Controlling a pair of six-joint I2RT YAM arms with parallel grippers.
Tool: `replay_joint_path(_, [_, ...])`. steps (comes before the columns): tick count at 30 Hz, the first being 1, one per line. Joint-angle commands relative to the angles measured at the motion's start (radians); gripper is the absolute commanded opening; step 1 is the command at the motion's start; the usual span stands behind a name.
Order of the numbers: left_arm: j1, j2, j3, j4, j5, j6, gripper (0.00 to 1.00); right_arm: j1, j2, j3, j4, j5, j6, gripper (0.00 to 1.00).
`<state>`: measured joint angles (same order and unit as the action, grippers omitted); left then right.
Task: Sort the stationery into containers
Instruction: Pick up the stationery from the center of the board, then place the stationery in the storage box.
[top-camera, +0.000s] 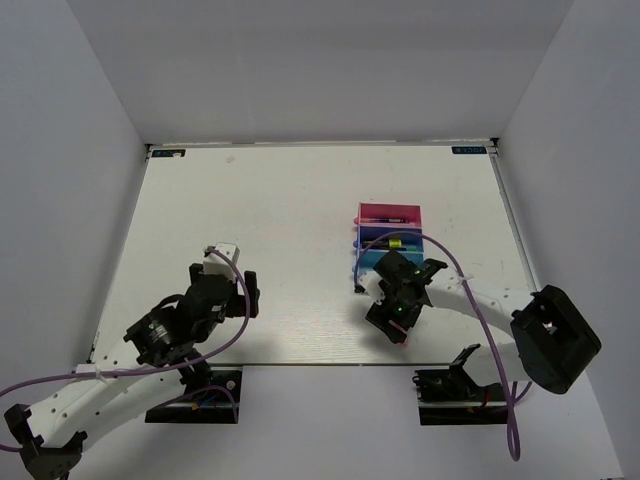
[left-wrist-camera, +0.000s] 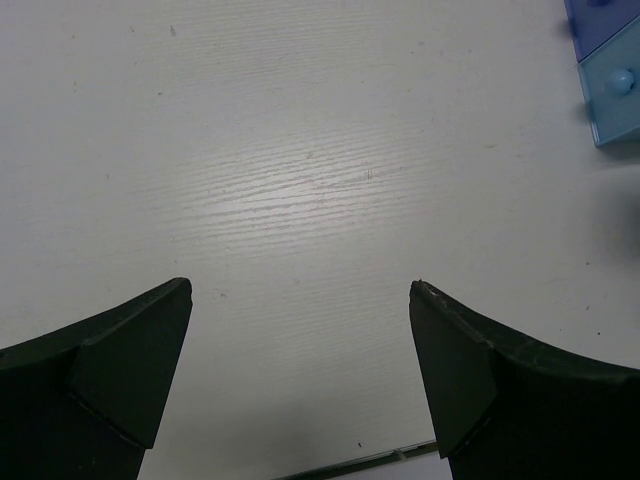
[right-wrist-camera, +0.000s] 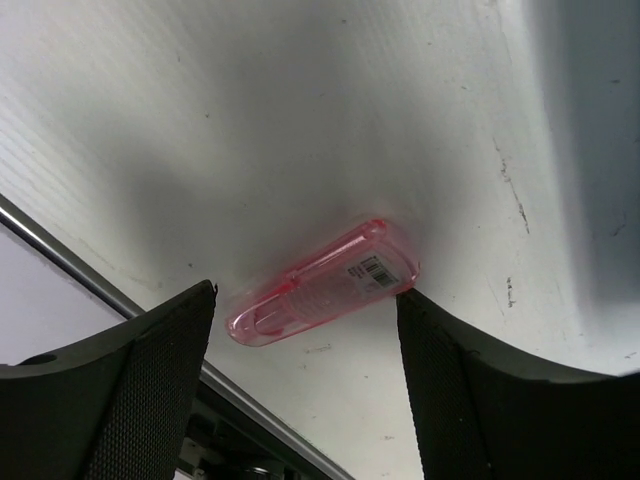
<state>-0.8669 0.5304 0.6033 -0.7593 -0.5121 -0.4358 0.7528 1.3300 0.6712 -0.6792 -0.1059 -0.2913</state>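
The three joined trays sit right of the table's middle: pink (top-camera: 390, 213), dark blue (top-camera: 375, 240) and light blue (top-camera: 368, 262). A black highlighter with a yellow end (top-camera: 395, 241) lies in the dark blue tray. A translucent pink clip (right-wrist-camera: 325, 285) lies flat on the table near the front edge. My right gripper (right-wrist-camera: 305, 292) is open over it, the clip lies between the jaws, and the right fingertip (right-wrist-camera: 420, 310) touches its labelled end. In the top view the right gripper (top-camera: 395, 322) partly hides the light blue tray. My left gripper (left-wrist-camera: 300, 285) is open and empty above bare table.
The table's metal front edge (right-wrist-camera: 100, 285) runs just in front of the clip, and it also shows in the left wrist view (left-wrist-camera: 380, 460). Corners of the dark blue tray (left-wrist-camera: 600, 20) and light blue tray (left-wrist-camera: 615, 90) show there. White walls enclose the table.
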Motion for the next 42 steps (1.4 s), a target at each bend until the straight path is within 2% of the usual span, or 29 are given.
replay_joint_path(1, [0.003, -0.017, -0.005, -0.006, -0.016, -0.003, 1.00, 0.054, 0.032, -0.004, 0.009, -0.043, -0.002, 0.75])
replay_joint_path(8, [0.003, -0.026, -0.013, -0.002, -0.014, -0.011, 1.00, 0.152, 0.021, -0.038, 0.044, 0.052, -0.026, 0.64])
replay_joint_path(9, [0.002, -0.023, -0.014, -0.002, -0.016, -0.009, 1.00, 0.178, 0.021, -0.044, 0.049, 0.066, -0.037, 0.60])
replay_joint_path(11, [0.003, -0.020, -0.014, 0.000, -0.014, -0.011, 1.00, 0.203, 0.024, -0.050, 0.055, 0.071, -0.042, 0.59])
replay_joint_path(15, [0.002, -0.015, -0.016, 0.002, -0.013, -0.011, 1.00, 0.247, 0.031, -0.055, 0.063, 0.075, -0.055, 0.49])
replay_joint_path(18, [0.003, -0.013, -0.025, 0.006, -0.014, -0.011, 1.00, 0.260, 0.026, -0.062, 0.066, 0.065, -0.074, 0.31])
replay_joint_path(19, [0.003, -0.012, -0.027, 0.009, -0.011, -0.012, 1.00, 0.264, 0.025, -0.065, 0.067, 0.063, -0.087, 0.20])
replay_joint_path(21, [0.000, -0.009, -0.033, 0.009, -0.009, -0.012, 1.00, 0.270, 0.017, -0.065, 0.067, 0.052, -0.098, 0.10])
replay_joint_path(22, [0.002, -0.007, -0.033, 0.015, -0.009, -0.014, 1.00, 0.273, 0.003, -0.062, 0.064, 0.049, -0.120, 0.02])
replay_joint_path(23, [0.002, -0.004, -0.033, 0.014, -0.003, -0.012, 1.00, 0.276, -0.014, -0.059, 0.064, 0.048, -0.127, 0.00])
replay_joint_path(26, [0.002, -0.001, -0.034, 0.020, -0.003, -0.011, 1.00, 0.281, -0.070, -0.039, 0.047, 0.038, -0.181, 0.00])
replay_joint_path(32, [0.002, 0.005, -0.022, 0.015, 0.003, -0.007, 1.00, 0.275, -0.204, 0.160, -0.040, 0.051, -0.287, 0.00])
replay_joint_path(36, [0.002, 0.011, -0.020, 0.017, 0.014, -0.009, 1.00, 0.269, -0.261, 0.248, 0.009, 0.255, -0.345, 0.00])
replay_joint_path(38, [0.002, 0.017, -0.020, 0.018, 0.018, -0.009, 1.00, 0.261, -0.267, 0.243, 0.041, 0.346, -0.434, 0.00])
replay_joint_path(39, [0.005, 0.020, -0.016, 0.023, 0.021, -0.006, 1.00, 0.257, -0.267, 0.235, 0.112, 0.447, -0.454, 0.00])
replay_joint_path(42, [0.003, 0.034, -0.010, 0.023, 0.024, -0.004, 1.00, 0.224, -0.259, 0.203, 0.211, 0.527, -0.584, 0.00])
